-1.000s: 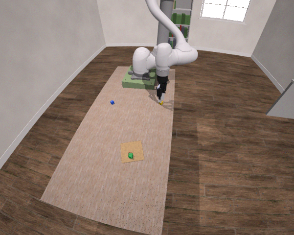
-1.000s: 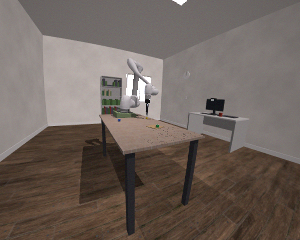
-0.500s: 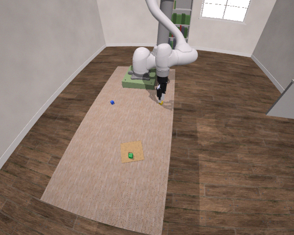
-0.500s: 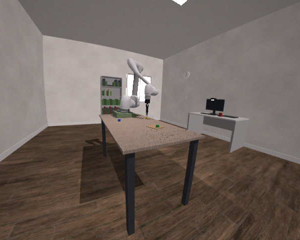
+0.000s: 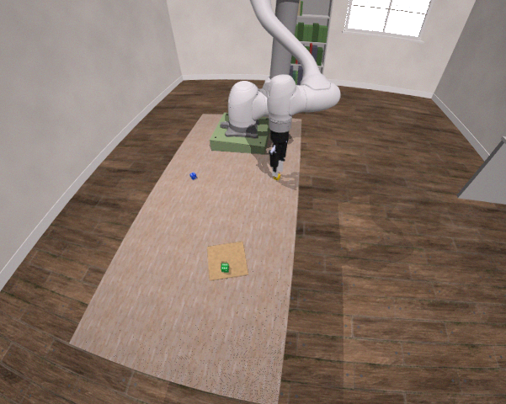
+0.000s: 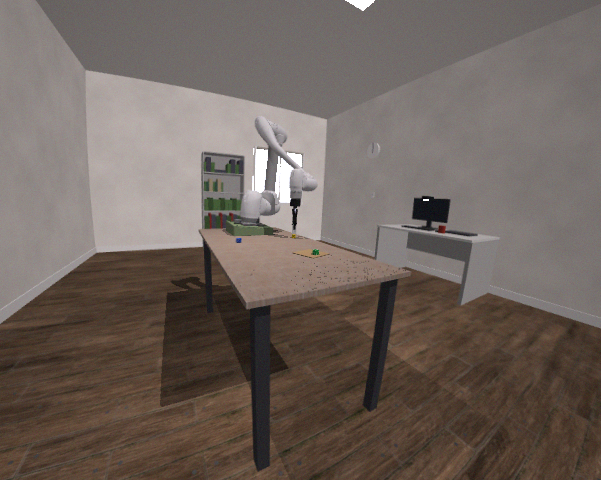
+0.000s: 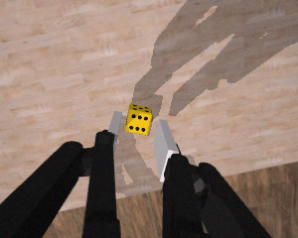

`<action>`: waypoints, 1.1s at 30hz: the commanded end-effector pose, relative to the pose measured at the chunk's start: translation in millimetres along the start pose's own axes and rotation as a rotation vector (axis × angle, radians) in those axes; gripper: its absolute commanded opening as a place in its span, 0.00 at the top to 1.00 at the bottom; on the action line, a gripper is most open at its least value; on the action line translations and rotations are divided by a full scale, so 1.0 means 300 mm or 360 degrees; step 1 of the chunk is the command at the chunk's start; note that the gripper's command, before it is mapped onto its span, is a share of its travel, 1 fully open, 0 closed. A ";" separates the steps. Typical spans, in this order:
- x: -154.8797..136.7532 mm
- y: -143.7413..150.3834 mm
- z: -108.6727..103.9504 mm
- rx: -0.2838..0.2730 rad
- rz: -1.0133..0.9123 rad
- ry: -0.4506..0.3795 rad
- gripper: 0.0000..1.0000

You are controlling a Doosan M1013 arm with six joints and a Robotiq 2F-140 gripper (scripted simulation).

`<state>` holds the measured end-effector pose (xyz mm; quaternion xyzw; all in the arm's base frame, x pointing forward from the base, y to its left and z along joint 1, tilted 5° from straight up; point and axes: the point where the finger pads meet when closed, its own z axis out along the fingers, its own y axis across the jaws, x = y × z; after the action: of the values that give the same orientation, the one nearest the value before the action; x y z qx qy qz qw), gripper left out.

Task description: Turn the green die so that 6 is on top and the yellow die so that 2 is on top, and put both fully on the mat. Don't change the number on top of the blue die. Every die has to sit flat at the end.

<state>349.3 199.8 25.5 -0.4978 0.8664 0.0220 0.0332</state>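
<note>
Green die (image 5: 224, 267) (image 6: 315, 252) already on mat (image 5: 227, 251) (image 6: 301, 253), yellow die (image 6: 293, 236) (image 7: 139, 120) still off it, far right; gripper (image 5: 275, 173) (image 6: 293, 232) (image 7: 138, 128) apart around yellow, unclamped.

a red mug (image 6: 442, 228) stands on a white desk (image 6: 484, 238).

Green die (image 5: 224, 267) (image 6: 315, 252) lies on the tan mat (image 5: 227, 256) (image 6: 303, 253).

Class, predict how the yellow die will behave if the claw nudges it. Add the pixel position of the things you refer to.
The yellow die (image 5: 279, 177) (image 6: 293, 236) (image 7: 139, 120) looks stiff, so it probably won't squash. Its flat faces suggest sliding before rolling. Its squat, cube-like shape should resist tipping under a gentle push.
</note>
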 end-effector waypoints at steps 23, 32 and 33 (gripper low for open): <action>0.000 0.000 0.003 0.0000 0.0000 0.0000 0.68; 0.000 0.000 0.043 0.0000 0.0000 0.0000 0.68; 0.000 0.000 0.049 0.0000 0.0000 0.0000 0.68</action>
<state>349.6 200.5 15.5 -0.4978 0.8664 0.0220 0.0332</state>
